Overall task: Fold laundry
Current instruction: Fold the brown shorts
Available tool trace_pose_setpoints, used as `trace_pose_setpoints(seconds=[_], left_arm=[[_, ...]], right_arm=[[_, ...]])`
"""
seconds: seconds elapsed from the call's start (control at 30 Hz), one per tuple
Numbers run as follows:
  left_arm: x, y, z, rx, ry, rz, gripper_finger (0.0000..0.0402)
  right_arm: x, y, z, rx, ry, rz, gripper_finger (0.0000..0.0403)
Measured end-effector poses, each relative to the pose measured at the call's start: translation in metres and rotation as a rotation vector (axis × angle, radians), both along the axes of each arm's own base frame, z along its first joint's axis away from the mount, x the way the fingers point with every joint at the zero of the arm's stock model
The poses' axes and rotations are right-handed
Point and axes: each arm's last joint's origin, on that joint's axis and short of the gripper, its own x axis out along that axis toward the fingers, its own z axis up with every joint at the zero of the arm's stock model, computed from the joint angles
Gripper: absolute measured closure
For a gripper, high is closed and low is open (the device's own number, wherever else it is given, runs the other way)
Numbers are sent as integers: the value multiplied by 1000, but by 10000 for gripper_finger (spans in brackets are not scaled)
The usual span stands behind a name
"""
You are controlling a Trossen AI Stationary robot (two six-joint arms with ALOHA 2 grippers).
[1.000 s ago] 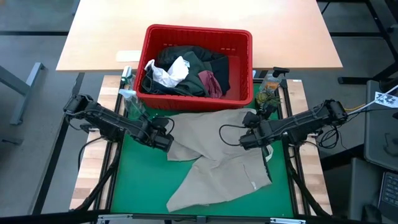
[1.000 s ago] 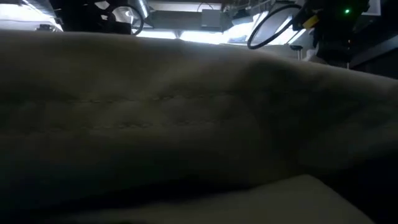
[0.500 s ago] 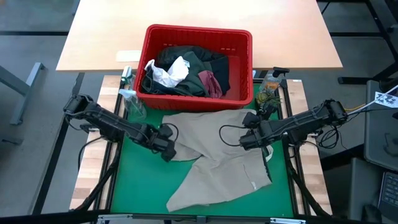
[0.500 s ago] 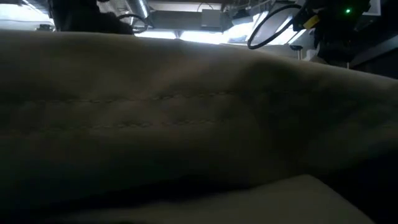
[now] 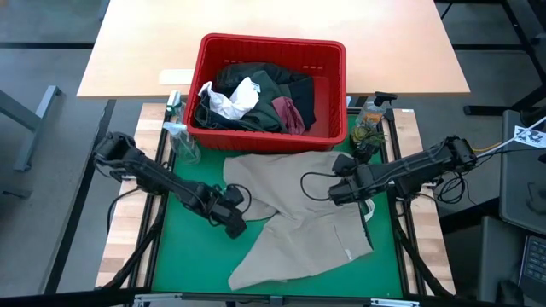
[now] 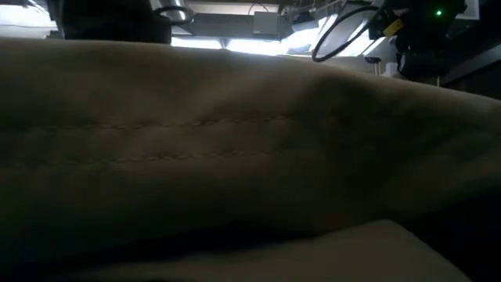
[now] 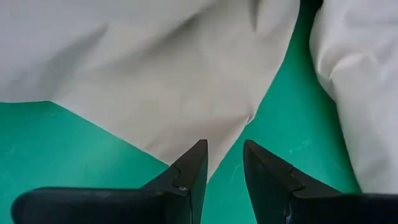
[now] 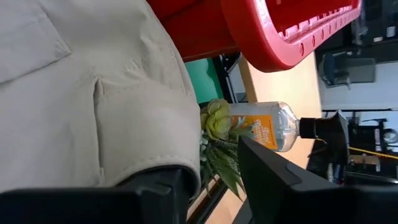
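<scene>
A tan garment (image 5: 299, 222) lies spread on the green mat (image 5: 183, 256); it fills the low view (image 6: 235, 157). My left gripper (image 5: 235, 226) is at the garment's left corner, tipped steeply down and open. Its fingertips (image 7: 194, 163) stand on either side of the pointed corner (image 7: 214, 163), with mat showing in the gap. My right gripper (image 5: 334, 193) is at the garment's right edge, open. The remaining laundry, dark, white and maroon, lies piled in the red basket (image 5: 328, 128). My left gripper: the corner's tip (image 7: 210, 173) reaches up to one finger, and I cannot tell whether they touch. My right gripper is open, and the garment's thick stitched edge (image 8: 168, 158) lies draped over one finger, hiding its tip. The other finger (image 8: 267, 165) stands clear of the cloth.
The basket stands at the mat's far edge. A clear bottle with an orange label (image 5: 371, 115) and a small green plant (image 5: 367, 136) are just beyond my right gripper. Another clear bottle (image 5: 181, 141) stands at the far left. Bare mat lies near left.
My left gripper has moved toward the table's near edge and slightly right, along the garment's left edge, and has tipped more steeply downward. My right arm has kept still.
</scene>
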Motion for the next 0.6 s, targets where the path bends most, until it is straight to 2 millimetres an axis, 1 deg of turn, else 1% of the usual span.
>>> trace_pose_setpoints(seconds=[0.17,0.33,0.47,0.6], left_arm=[[8,-3,-20,21,45,1,305],[12,-6,-40,42,113,-2,305],[13,-7,-52,24,167,-12,305],[14,-10,-57,16,188,-19,305]], right_arm=[[6,2,15,71,1,37,274],[11,4,31,98,-44,57,274],[14,5,41,126,-80,59,274],[14,6,45,177,-91,55,274]])
